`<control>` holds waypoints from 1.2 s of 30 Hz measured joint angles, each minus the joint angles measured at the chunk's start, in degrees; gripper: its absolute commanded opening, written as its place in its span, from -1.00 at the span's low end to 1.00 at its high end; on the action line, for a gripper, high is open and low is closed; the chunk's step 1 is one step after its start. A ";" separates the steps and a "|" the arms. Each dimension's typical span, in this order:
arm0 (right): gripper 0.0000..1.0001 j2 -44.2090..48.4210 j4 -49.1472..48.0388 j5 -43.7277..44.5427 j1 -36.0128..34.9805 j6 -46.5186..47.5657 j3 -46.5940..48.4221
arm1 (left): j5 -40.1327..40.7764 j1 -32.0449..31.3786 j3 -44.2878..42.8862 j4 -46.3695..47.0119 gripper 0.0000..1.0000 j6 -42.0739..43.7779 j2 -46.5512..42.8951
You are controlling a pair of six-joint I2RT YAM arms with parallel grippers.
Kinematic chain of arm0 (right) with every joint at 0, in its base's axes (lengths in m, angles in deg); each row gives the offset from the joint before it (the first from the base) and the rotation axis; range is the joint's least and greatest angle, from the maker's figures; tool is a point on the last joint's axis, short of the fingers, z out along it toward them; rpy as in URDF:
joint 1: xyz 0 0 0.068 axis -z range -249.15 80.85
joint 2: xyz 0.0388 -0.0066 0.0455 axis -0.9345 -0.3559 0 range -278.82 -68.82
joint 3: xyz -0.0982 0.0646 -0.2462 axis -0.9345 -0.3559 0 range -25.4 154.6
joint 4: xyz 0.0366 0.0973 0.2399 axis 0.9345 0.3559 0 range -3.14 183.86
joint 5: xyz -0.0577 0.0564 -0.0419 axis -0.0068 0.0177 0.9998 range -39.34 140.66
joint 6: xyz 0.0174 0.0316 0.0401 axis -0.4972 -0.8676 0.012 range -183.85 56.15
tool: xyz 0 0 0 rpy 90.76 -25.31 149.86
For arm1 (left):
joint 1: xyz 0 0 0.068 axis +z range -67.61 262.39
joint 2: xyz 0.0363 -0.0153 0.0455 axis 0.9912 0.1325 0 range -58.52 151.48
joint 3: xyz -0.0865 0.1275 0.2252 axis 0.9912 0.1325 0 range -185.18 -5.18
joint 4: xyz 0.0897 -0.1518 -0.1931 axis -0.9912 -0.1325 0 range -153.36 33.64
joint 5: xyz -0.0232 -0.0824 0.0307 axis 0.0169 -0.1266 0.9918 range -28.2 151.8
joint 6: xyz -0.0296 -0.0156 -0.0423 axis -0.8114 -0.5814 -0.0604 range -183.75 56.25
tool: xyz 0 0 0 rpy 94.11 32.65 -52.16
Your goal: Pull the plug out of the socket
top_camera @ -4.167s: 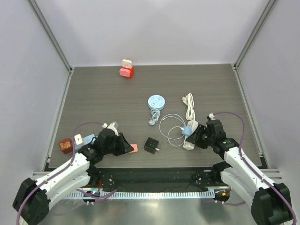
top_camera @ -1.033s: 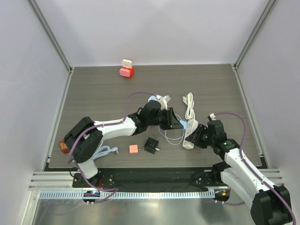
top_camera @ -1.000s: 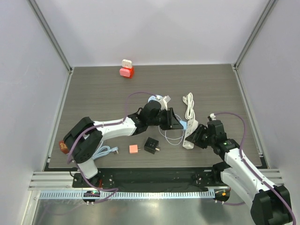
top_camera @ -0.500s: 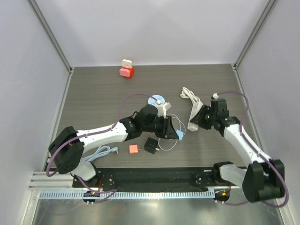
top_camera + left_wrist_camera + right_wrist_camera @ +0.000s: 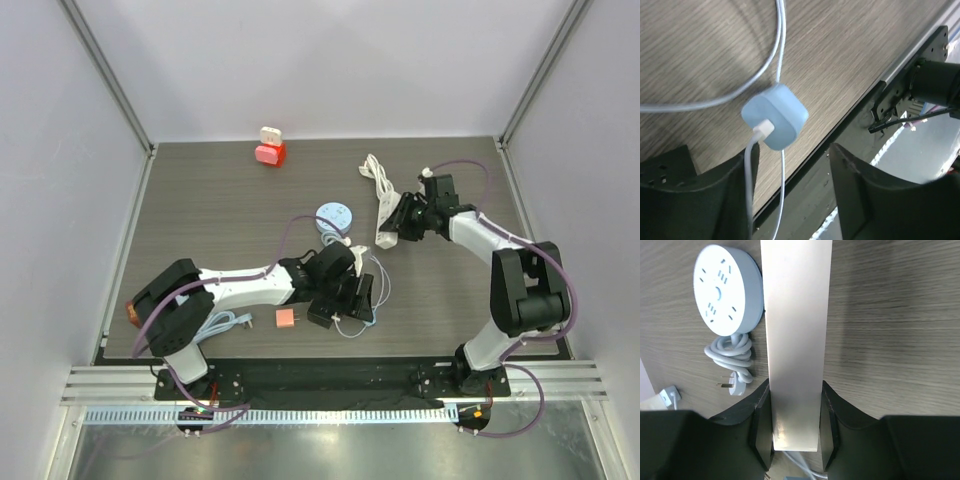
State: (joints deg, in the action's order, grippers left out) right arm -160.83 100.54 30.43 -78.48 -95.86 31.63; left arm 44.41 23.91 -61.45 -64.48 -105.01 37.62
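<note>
**Plug free, strip held well clear**

Left hand (image 5: 792, 150) spread wide and empty. Just beyond its fingertips, the blue plug (image 5: 775, 117) tilted in the air above the tabletop (image 5: 850, 45), thin white cable (image 5: 780, 40) trailing from it. Right hand (image 5: 795, 407) clenched on the white socket strip (image 5: 796, 315), well apart from the plug. Probably light, hard-shelled, a little slick: best taken across the flat sides, never by the limp cable. Prongs not visible; from above, plug mostly hidden under the left hand.

Power strip (image 5: 797, 340) far end cut off at top edge; overhead, blue plug (image 5: 775, 116) hidden under left tool (image 5: 358, 300).
</note>
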 measured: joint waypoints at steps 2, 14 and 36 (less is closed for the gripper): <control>-0.97 -2.14 -0.33 -0.09 -1.11 0.02 0.39 | 1.03 0.00 -0.66 -0.94 0.32 0.35 -0.02; -0.21 -5.40 -1.46 -0.04 -2.69 0.55 0.63 | 7.06 0.55 -5.75 -9.25 0.39 1.68 -6.97; 0.99 -1.95 8.94 12.13 -2.38 5.38 5.90 | 21.29 25.22 -4.04 -33.03 0.75 -0.74 -33.81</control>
State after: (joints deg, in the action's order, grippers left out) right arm -162.77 109.47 42.56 -80.86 -90.48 37.54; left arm 65.70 49.13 -65.49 -97.51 -105.75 3.80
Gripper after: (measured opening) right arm 0.995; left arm 0.852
